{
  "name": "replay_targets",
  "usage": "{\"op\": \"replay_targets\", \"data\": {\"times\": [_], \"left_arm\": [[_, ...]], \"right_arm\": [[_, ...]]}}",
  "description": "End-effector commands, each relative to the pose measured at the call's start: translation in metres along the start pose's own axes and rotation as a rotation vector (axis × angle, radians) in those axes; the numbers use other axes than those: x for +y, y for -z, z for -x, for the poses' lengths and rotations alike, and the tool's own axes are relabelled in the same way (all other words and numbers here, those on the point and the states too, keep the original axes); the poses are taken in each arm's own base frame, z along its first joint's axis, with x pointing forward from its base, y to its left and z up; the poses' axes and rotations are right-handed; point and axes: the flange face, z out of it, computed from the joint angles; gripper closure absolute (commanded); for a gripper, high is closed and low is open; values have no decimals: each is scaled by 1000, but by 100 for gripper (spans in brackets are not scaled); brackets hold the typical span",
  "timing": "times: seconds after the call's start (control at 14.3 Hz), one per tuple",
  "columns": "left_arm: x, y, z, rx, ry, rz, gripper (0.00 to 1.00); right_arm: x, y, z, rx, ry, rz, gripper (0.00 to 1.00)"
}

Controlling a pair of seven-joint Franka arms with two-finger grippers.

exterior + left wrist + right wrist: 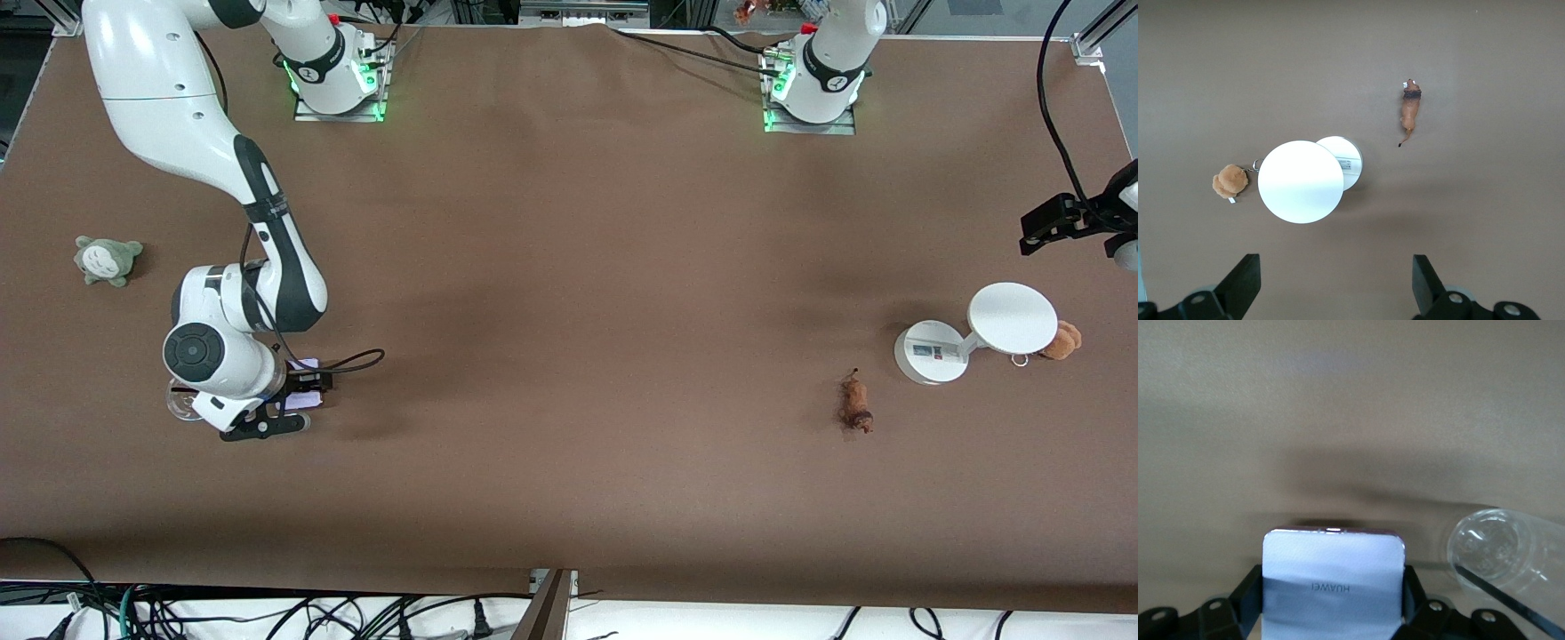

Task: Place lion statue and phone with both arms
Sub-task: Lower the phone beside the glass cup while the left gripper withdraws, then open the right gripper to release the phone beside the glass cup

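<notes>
The phone (1331, 583) is a pale lavender slab held between the fingers of my right gripper (1333, 607), which is shut on its two long edges, low over the table at the right arm's end. In the front view only a sliver of the phone (308, 365) shows under that gripper (289, 402). The lion statue (856, 407) lies on the table toward the left arm's end, nearer the front camera than the white stand; it also shows in the left wrist view (1409, 110). My left gripper (1335, 283) is open and empty, high over the table beside the stand (1058, 222).
A white stand with a disc top (1012, 317) and round base stands near the lion; it also shows in the left wrist view (1300, 181). An orange-brown keyring plush (1061, 340) lies beside it. A clear plastic cup (180, 402) lies beside my right gripper. A grey-green plush (107, 259) lies at the right arm's end.
</notes>
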Motion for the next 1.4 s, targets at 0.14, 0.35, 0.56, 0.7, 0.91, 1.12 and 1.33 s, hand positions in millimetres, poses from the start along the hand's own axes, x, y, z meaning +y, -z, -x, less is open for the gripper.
{"op": "replay_targets", "data": {"times": [0.14,0.35,0.56,0.7,0.91,1.12,1.33], "left_arm": [[15,8,9,-4,-28,49,0],[26,9,10,-9,-37,73,0],[44,9,8,-13,6,116,0],[45,8,12,-42,19,119,0],[43,22,22,-24,23,124,0],[42,22,24,-29,26,125,0],[44,23,23,-25,22,124,0]], "right_arm": [[-2,-12,0,34,11,-19,50],[-2,-18,-1,39,13,-18,49],[-2,-25,0,42,13,-17,48],[-2,-25,-1,44,12,-17,11],[-4,7,-14,90,22,-10,0],[-9,78,-25,114,31,-14,0],[-4,165,-25,67,24,-23,0]]}}
